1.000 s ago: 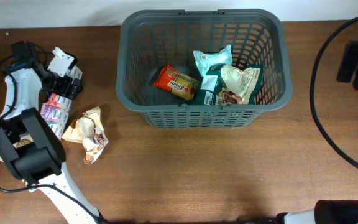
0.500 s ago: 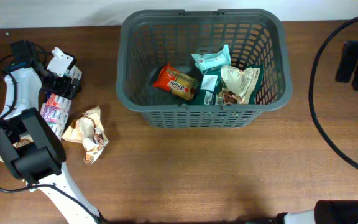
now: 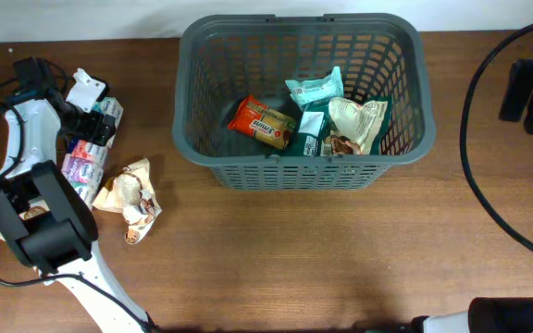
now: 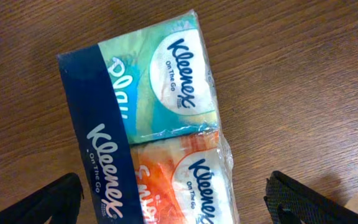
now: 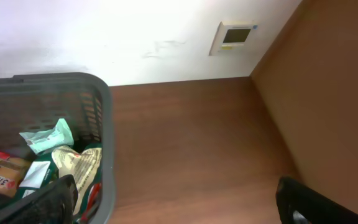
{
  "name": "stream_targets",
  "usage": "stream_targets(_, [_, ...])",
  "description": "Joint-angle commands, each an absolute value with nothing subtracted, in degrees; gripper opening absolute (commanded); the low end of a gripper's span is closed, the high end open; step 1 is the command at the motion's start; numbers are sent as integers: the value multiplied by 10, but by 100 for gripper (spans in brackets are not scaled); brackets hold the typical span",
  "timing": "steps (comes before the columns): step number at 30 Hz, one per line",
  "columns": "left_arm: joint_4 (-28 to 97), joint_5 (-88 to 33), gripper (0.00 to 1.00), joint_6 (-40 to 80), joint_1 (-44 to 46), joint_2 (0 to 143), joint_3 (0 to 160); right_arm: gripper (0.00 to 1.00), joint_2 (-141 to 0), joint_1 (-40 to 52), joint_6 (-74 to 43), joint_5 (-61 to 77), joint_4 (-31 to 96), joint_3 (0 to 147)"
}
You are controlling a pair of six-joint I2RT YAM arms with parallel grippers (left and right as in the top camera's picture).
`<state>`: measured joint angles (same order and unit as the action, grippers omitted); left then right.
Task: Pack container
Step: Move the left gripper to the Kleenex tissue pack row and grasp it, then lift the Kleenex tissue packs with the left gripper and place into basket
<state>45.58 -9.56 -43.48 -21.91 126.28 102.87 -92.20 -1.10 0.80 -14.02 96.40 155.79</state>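
The container, a dark grey slotted basket (image 3: 301, 171), stands at the far middle of the table. It holds an orange packet (image 3: 262, 122), a teal packet (image 3: 315, 88), a green packet (image 3: 311, 134) and a cream packet (image 3: 357, 120). A Kleenex tissue multipack (image 4: 154, 124) lies on the table at the left (image 3: 83, 166). My left gripper (image 4: 179, 205) is open just above it, one finger on each side of the pack, not closed on it. My right gripper (image 5: 179, 202) is open and empty over bare table, right of the basket (image 5: 101, 124).
A crumpled cream and brown snack packet (image 3: 132, 194) lies next to the tissue pack, left of the basket. A black cable (image 3: 475, 176) loops across the table at the right. A wall with a small white panel (image 5: 234, 36) runs behind the table.
My left gripper has shifted slightly toward the far left over the tissue pack. The basket, its contents and the right arm have not moved.
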Motion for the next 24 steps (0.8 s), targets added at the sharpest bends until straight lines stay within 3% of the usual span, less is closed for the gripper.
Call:
stream_targets(1, [456,-92,89,-427,-219,1262,1040,99,-919,-15,3,-137,961,1558])
stream_targets(3, [455,-96,89,-427,-219,1267,1040,99,-919,-15,3,-137,961,1558])
stream_targets(11, [454,-111,73,-406,-219,1312,1039,99,-919,-15,3,-130,961,1558])
stream_targets(19, [442,-107,71,-406,-219,1314,1039,99,-919,-15,3,-130,962,1558])
stream_targets(20, [441,-107,62,-406,-219,1314,1039,99,-919,-15,3,-130,962,1558])
stream_targets(21, [441,-107,44,-406,-219,1314,1039,99,-919,-15,3,-130,962,1558])
stream_targets(22, [441,-107,18,-406,-219,1314,1039,99,-919,-15,3,-130,962,1558])
stream_targets(23, [441,-105,2,-406,-219,1314,1039,99,-919,-15,3,-130,962,1558])
stream_targets(24, [442,-105,2,-406,-219,1314,1039,99,-919,-15,3,-130,962,1558])
